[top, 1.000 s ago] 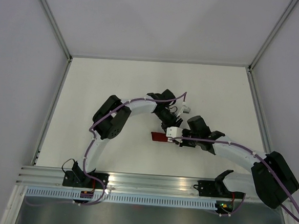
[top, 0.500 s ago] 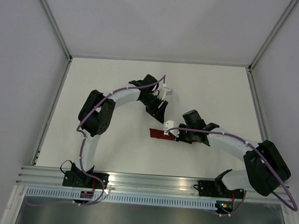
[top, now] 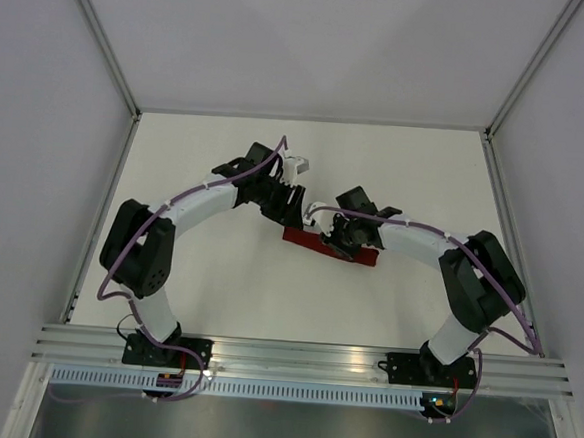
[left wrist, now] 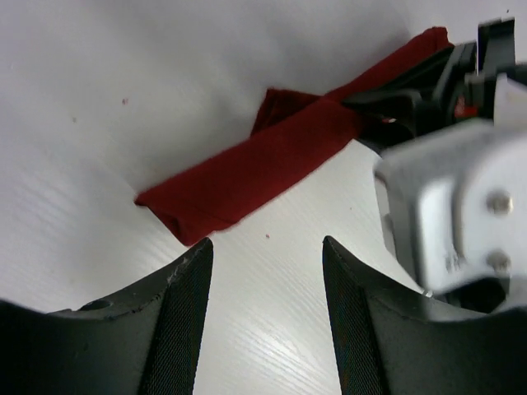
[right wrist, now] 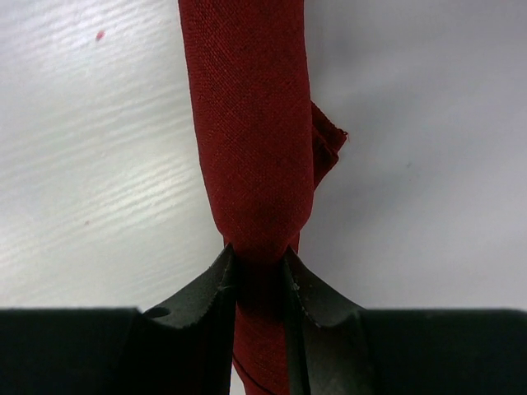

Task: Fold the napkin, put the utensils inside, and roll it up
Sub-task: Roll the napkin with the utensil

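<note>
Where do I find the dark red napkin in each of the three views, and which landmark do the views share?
Top external: the napkin lies near the picture's middle, a slanted strip.
Left wrist: napkin in the upper middle, rising to the right.
Right wrist: napkin in the centre, running down from the top edge.
Shared landmark: the right gripper, shut on the napkin.

The dark red thin cloth napkin [top: 309, 240] lies rolled into a narrow slanted tube, mid-way across the white table [top: 198, 273], one corner protruding.
</note>
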Available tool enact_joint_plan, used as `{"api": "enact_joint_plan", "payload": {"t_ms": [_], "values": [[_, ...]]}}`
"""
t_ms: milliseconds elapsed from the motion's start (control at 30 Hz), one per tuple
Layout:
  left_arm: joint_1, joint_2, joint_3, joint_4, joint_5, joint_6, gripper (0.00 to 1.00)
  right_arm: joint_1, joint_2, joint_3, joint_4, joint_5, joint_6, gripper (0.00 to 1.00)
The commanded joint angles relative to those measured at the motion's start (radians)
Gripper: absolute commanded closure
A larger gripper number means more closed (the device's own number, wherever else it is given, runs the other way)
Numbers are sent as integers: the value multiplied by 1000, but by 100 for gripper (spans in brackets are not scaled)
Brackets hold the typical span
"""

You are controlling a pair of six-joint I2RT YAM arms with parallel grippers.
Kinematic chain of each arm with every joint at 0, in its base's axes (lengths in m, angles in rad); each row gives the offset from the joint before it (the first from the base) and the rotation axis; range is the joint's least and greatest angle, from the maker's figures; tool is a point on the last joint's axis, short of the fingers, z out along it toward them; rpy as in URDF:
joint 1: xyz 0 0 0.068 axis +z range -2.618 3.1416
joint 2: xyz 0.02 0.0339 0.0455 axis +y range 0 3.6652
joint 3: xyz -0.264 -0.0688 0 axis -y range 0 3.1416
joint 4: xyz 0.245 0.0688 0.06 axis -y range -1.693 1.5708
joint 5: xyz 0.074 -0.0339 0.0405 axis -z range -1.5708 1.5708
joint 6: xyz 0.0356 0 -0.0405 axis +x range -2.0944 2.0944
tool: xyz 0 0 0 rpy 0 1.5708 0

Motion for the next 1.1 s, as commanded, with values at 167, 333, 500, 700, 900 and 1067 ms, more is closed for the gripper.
{"api": "enact_joint_plan", "payload": {"t_ms": [167, 333, 500, 700, 900, 1067], "values": [[-1, -299, -240, 160, -105, -185, 39, -41, 248, 223, -178, 1, 265, 76], [-1, -396, -373, 241, -199, -262, 37, -47, 339, 320, -190, 10, 375, 75], [1, -425, -474, 365, -334, -391, 36, -47, 417, 408, -192, -1, 491, 75], [-3, -325, -499, 554, -393, -544, 41, -47, 478, 475, -192, -13, 540, 75], [-3, -147, -429, 646, -438, -656, 47, -50, 512, 497, -186, -44, 583, 75], [1, -37, -346, 666, -469, -722, 49, -63, 524, 523, -171, -99, 651, 74]]}}
